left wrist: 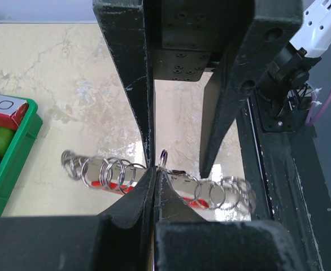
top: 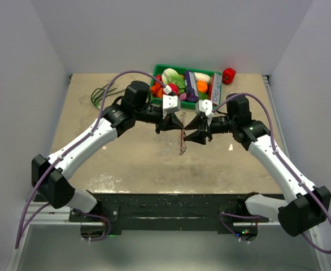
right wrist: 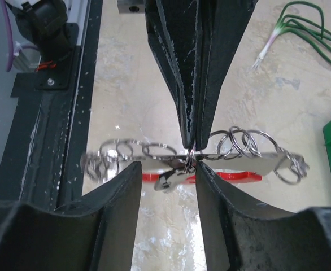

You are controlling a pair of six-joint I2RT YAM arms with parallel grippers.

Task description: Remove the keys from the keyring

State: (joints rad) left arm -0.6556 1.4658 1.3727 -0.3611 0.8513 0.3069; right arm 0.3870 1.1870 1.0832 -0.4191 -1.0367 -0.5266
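The keyring bunch hangs between my two grippers above the table. It is a flat silvery strip strung with several thin rings, with the red curved tag under it. My left gripper is shut on one small ring at the middle of the bunch and holds it up. My right gripper is open, one finger on each side of a small silvery key-like piece hanging from that ring. No key with a black head shows.
A green bin of toy vegetables stands at the back; its edge shows in the left wrist view. A red toy pepper lies beside it. Spring onions lie at the back left. The black rail marks the table's near edge.
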